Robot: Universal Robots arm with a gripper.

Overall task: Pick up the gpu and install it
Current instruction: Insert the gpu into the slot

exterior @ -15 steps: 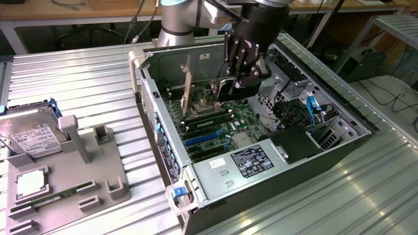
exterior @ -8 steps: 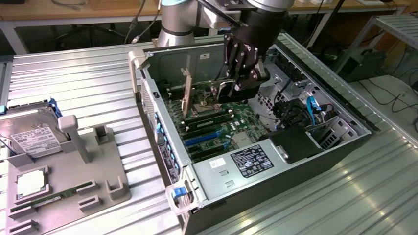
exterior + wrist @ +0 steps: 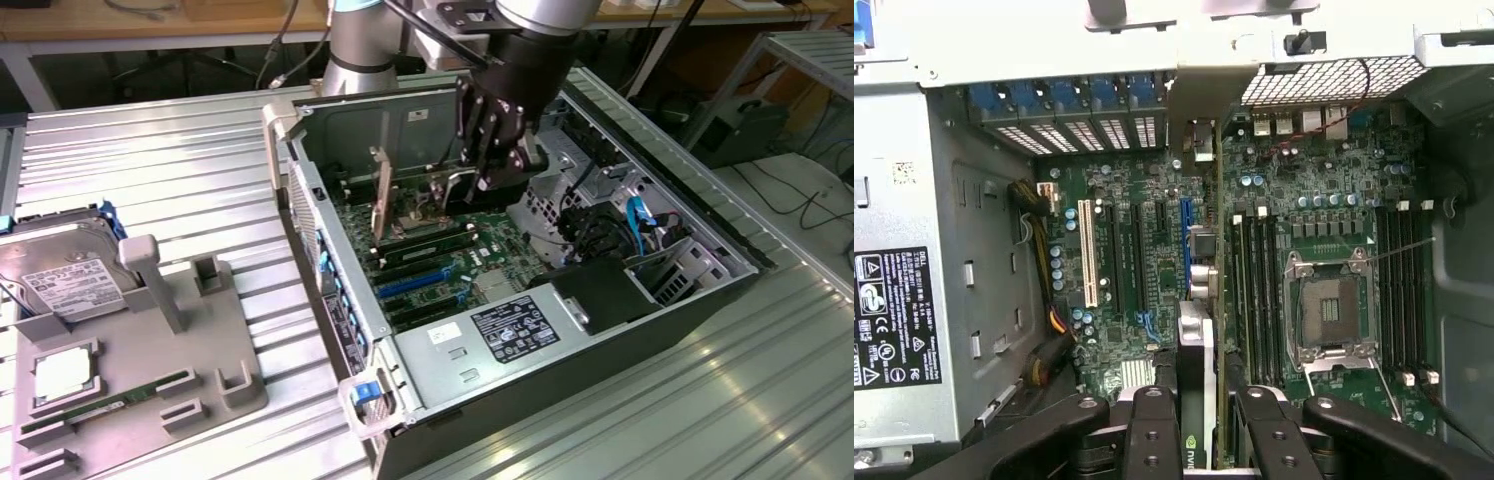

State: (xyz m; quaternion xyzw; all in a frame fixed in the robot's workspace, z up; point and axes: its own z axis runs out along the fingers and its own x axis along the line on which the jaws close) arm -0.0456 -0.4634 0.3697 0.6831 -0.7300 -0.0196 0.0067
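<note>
**Gripper holds the card inside the computer**

The black gripper (image 3: 489, 185) (image 3: 1204, 440) reaches down into the case. Its fingers (image 3: 1154, 435) are partly closed and squeeze the gpu (image 3: 420, 205) (image 3: 1196, 385), a flat green card with a black cover and a silver metal end.

The card stands on its edge over the big green board (image 3: 441, 270) (image 3: 1134, 200), by the long slots. I cannot tell if it is pushed in.

The open black and silver computer case (image 3: 561, 395) also holds a silver power box with a black label (image 3: 514, 330).

On the exterior view's left, a grey tray (image 3: 200, 350) holds a silver hard drive with a white label (image 3: 67, 275) and a thin green stick (image 3: 100, 405).
</note>
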